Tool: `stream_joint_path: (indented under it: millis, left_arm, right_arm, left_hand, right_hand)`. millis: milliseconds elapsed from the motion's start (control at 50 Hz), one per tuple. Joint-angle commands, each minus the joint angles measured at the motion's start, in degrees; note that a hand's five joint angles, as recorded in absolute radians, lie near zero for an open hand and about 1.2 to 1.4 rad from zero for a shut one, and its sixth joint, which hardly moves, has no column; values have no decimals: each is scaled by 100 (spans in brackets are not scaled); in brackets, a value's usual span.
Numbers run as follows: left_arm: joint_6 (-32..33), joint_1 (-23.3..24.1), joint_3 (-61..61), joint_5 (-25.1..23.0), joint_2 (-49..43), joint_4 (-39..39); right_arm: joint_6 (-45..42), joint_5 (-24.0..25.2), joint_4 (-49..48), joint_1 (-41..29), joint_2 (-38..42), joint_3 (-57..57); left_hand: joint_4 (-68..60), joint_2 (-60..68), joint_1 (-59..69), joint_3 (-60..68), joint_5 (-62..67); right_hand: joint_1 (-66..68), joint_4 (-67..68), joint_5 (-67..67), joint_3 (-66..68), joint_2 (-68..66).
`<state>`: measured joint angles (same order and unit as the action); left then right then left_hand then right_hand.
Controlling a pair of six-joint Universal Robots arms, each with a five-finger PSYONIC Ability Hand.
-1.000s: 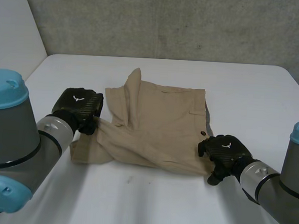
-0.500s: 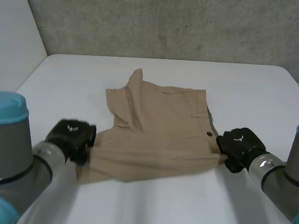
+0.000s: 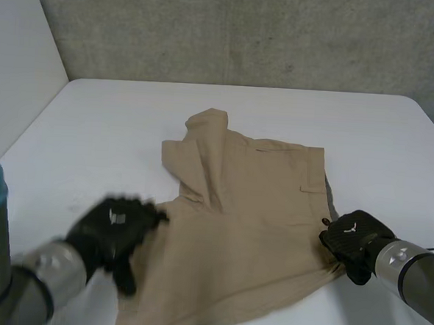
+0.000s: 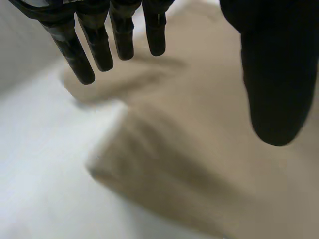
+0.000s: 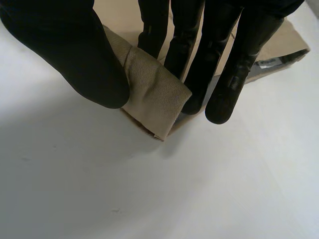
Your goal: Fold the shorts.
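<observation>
Tan shorts point(image 3: 251, 209) lie rumpled mid-table point(image 3: 94, 118). The right hand point(image 3: 351, 238) pinches their near right corner between thumb and fingers. The left hand point(image 3: 113, 230), at their near left edge, has its fingers spread and apparently holds nothing.

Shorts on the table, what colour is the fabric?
The shorts are plain khaki tan, with no pattern; the head view shows it best.

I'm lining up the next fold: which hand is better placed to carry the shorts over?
Right, I'd say. The right hand pinches a corner of the shorts against its thumb; the left hand is open, gripping nothing.
</observation>
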<state>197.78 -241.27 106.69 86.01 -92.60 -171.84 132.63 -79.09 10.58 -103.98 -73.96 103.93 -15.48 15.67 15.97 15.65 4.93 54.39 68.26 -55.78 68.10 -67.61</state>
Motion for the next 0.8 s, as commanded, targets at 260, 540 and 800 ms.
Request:
stream_joint_path:
  millis: [260,540,800]
  left_arm:
    - [796,-193,-4093,-663,-3904,-1845]
    - [1755,-403,-5729,-902,-5383,-921]
    - [1773,-491,-4465,214,-4496,-991]
  right_arm:
    - [96,-19,-513,0,74,321]
    - [105,-28,-600,44,154,321]
    - [96,-28,-627,44,180,321]
  left_hand:
    - [-1004,985,955,987,1059]
    - [-4608,4588,4559,4591,4662]
    - [-6452,6433,6403,6435,6507]
  right_hand:
    - [2561,1174,-1422,1190,-1239]
    - [2561,1174,-1422,1190,-1239]
    - [2561,1174,-1422,1190,-1239]
